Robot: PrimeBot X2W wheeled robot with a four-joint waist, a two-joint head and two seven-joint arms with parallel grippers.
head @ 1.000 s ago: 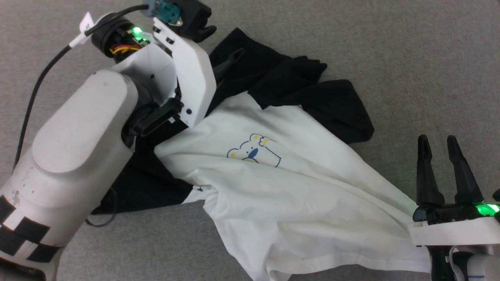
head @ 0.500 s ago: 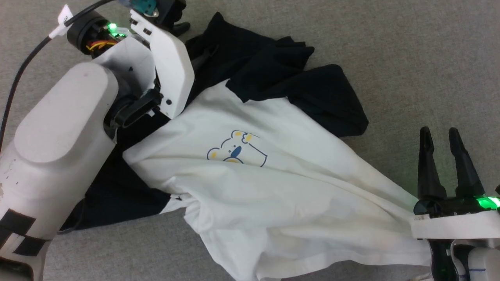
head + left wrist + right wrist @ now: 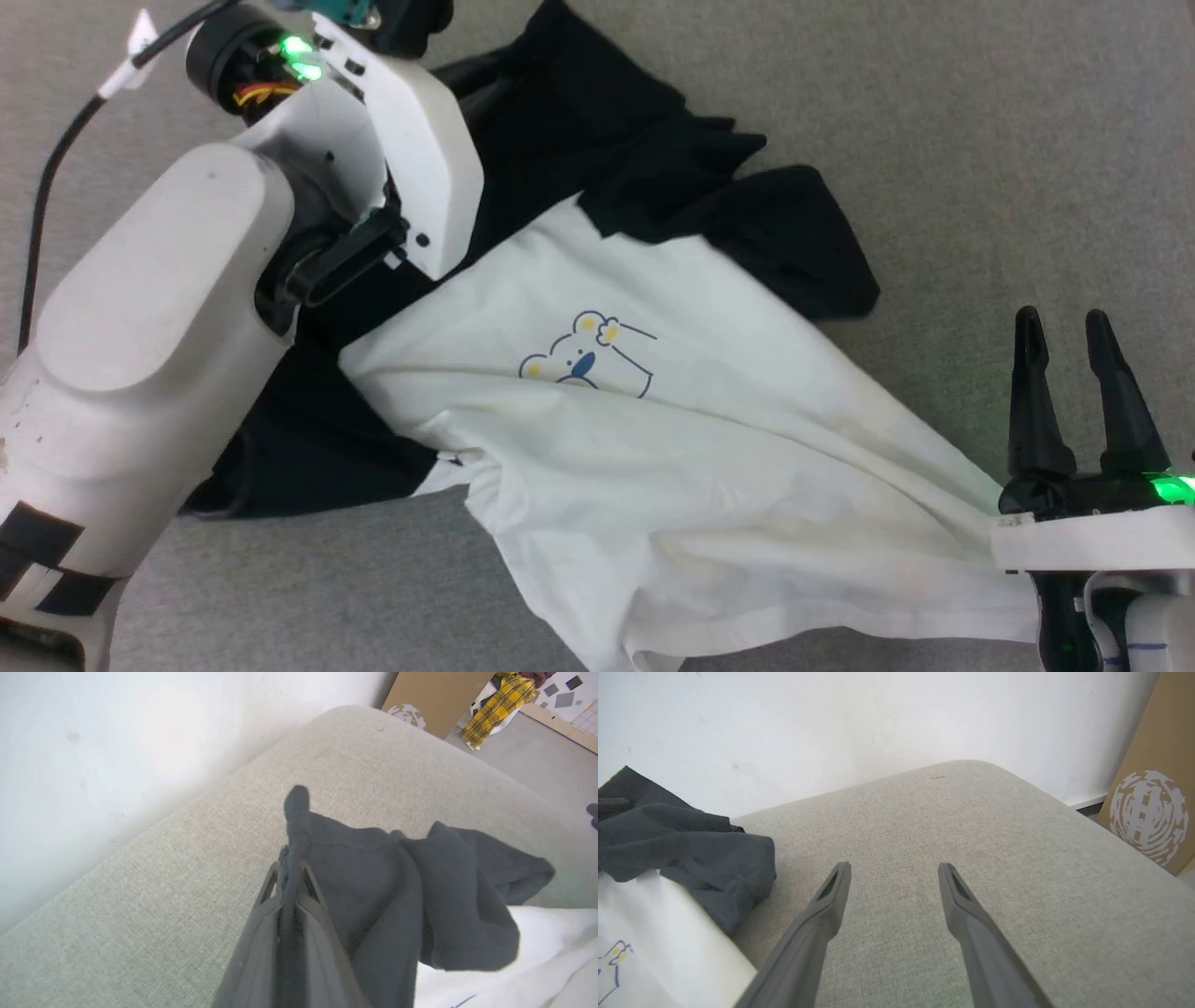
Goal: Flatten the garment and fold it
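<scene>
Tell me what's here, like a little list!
Thing: shirt, white with black sleeves, crumpled
Lies on: grey cushion
Drawing: blue and yellow, on the chest
Left gripper: shut, pinching a black sleeve
Right gripper: open, empty, over bare cushion by the shirt's corner
Folded: not yet

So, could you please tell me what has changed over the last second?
The left end effector has closed on the black sleeve of the garment; a second ago its fingers stood open over that fabric. The right end effector stays open and empty above the grey cushion, and the garment lies crumpled as before.
</scene>
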